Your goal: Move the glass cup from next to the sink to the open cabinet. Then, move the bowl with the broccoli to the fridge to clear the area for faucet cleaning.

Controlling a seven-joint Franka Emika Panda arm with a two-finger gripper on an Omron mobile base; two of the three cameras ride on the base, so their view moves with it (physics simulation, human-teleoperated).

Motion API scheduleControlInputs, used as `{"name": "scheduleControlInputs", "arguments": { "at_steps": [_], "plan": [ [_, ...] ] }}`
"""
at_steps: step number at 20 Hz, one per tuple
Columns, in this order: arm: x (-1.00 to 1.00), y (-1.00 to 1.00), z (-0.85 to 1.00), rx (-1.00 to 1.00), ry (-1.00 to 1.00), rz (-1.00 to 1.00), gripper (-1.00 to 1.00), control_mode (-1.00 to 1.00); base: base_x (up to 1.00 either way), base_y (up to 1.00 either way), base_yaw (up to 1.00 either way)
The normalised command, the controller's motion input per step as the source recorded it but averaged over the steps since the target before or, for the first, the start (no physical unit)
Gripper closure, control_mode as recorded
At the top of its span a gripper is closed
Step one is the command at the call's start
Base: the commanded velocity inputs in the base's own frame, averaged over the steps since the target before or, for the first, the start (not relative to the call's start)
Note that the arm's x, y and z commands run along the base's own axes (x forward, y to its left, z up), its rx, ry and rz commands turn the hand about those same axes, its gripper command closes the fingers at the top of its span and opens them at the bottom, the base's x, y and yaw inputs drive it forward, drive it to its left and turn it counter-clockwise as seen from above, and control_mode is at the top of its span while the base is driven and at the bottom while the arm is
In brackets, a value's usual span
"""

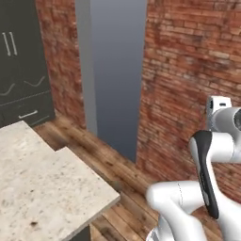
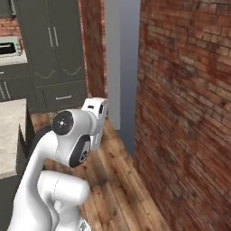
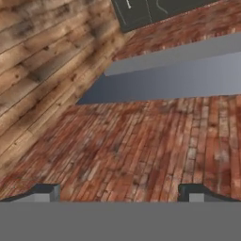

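Gripper (image 3: 120, 192) spread wide, holding nothing, facing brick wall (image 3: 141, 150). Bare tabletop (image 1: 42, 183) at left; cup, bowl nowhere visible. Judging transit step: base must drive toward sink first.

You're looking at a rough red brick wall (image 1: 193, 70) with pale mortar lines, matt and mottled. A smooth, flat grey panel (image 1: 117, 70) with no texture stands next to it. The floor (image 2: 113, 180) is worn wood planks, brown with darker grain streaks and a dull finish. The counter (image 1: 42, 183) is beige speckled stone, smooth and faintly satin. The cabinets (image 2: 58, 49) are dark grey, matt slabs with thin silvery metal handles (image 2: 53, 36). Your arm (image 2: 67, 144) is glossy white plastic with dark, shiny joint covers. The fingertips (image 3: 44, 192) look dark and matt.
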Motion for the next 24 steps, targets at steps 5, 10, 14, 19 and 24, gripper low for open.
{"name": "scheduleControlInputs", "arguments": {
  "at_steps": [5,10,14,19,24],
  "plan": [
    [0.0,0.0,0.0,0.0,0.0,0.0,-1.0,1.0,1.0,-0.14,0.33],
    [0.0,0.0,0.0,0.0,0.0,0.0,-1.0,1.0,1.0,-0.01,0.59],
    [0.0,0.0,0.0,0.0,0.0,0.0,-1.0,1.0,1.0,-0.35,0.39],
    [0.0,0.0,0.0,0.0,0.0,0.0,-1.0,1.0,1.0,-0.23,0.33],
    [0.0,0.0,0.0,0.0,0.0,0.0,-1.0,1.0,1.0,0.0,0.4]
  ]
}}
